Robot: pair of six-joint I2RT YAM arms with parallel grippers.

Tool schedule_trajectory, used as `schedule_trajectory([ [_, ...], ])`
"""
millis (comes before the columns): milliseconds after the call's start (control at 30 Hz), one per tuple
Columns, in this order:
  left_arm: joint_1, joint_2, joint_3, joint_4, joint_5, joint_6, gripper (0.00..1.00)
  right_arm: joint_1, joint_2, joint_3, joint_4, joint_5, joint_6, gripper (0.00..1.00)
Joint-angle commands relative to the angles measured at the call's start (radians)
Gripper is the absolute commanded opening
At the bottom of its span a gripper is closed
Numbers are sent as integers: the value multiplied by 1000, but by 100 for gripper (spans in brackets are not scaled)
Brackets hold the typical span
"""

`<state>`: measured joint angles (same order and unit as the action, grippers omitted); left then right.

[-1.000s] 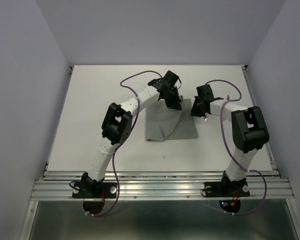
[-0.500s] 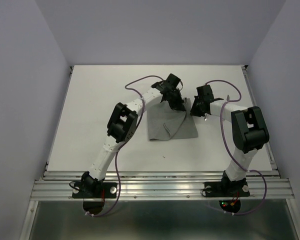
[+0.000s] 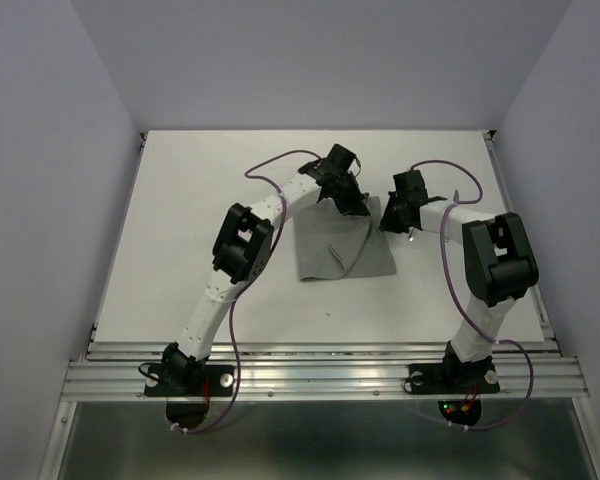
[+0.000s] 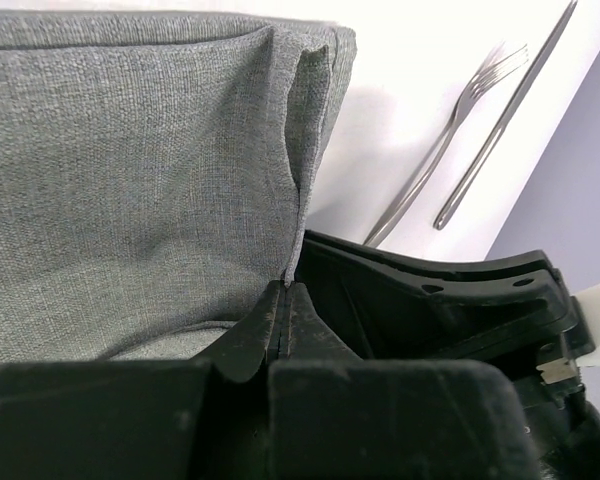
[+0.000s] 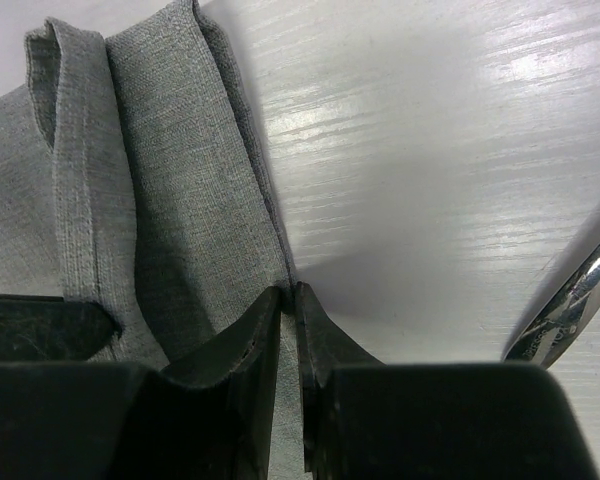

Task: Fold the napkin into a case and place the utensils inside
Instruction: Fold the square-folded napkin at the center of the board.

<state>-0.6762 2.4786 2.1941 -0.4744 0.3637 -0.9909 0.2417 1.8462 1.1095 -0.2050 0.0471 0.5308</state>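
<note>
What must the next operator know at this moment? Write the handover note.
Left gripper: shut on the napkin at its far edge.
Right gripper: shut on the napkin's edge on the right side, short of the far corner.
Napkin: on the table, partly folded with layers showing, not yet a narrow case.
Fork and knife: side by side on the table beside the napkin, outside it.
Left to do: finish the folds, then put both utensils inside.
</note>
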Motion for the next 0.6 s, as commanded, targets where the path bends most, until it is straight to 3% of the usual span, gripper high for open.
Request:
schedule_trajectory([
  [0,9,-33,65,42,-15,-23,0,-1,39,-40,-53,-7,-3,17],
  [567,9,-12,53,85,37,-34,0,-1,48,-31,-54,-15,1,17],
])
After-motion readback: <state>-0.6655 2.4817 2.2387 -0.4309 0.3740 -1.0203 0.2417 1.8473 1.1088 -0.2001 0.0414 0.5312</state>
